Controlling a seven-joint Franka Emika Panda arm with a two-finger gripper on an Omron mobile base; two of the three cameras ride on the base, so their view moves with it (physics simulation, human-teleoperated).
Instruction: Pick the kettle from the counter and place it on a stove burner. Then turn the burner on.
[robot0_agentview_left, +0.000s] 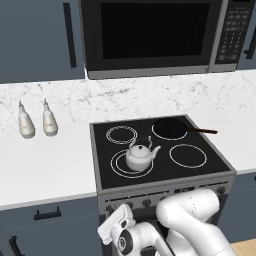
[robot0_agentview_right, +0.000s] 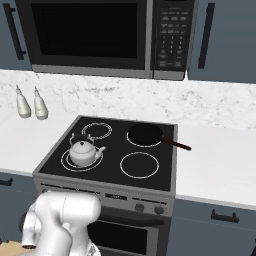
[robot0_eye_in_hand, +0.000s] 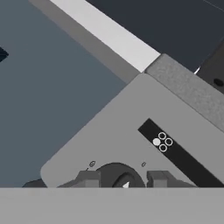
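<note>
kettle (robot0_agentview_left: 139, 156): squat, silvery, arched handle; sits on the stove burner (robot0_agentview_left: 119, 168), front-left white double ring in black glass.
gripper (robot0_eye_in_hand: 124, 180): low at stove front, well below kettle; fingertips (robot0_eye_in_hand: 89, 178) flank a dark round knob (robot0_eye_in_hand: 114, 173), contact unclear.

We see the kettle (robot0_agentview_left: 140, 156) occupying the stove burner (robot0_agentview_left: 120, 167) at front left, and a black pan (robot0_agentview_left: 170, 128) with its handle jutting right at the back. The front-right ring (robot0_agentview_left: 188, 155) and back-left ring (robot0_agentview_left: 121, 134) lie bare. Two bottles (robot0_agentview_left: 36, 120) stand on the counter (robot0_agentview_left: 45, 170) left.
</note>
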